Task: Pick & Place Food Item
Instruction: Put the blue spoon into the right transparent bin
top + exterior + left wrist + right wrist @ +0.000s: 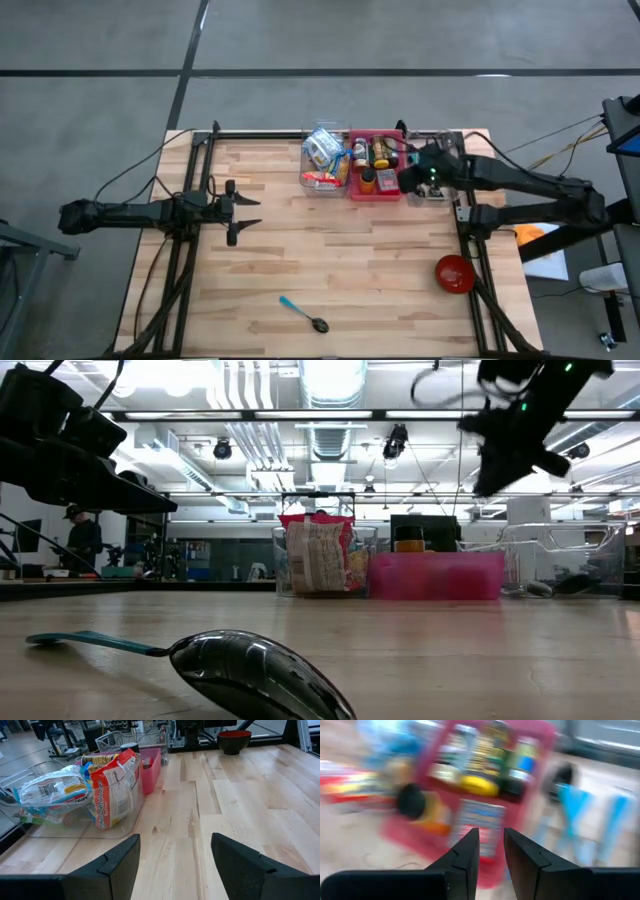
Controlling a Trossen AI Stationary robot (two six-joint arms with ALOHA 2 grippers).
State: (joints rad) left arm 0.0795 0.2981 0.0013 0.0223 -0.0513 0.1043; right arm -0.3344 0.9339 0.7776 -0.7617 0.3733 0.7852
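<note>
The pale wooden plank table carries a pink plastic bin of food jars at 12 o'clock. The right gripper hovers above it, fingers nearly together and empty. The left gripper waits at 9 o'clock, fingers apart. Only the low view shows the glossy spoon closely.

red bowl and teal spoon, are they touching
Apart. The high view shows the red bowl near the right table edge and the teal spoon lying well left of it, with bare wood between them.
</note>
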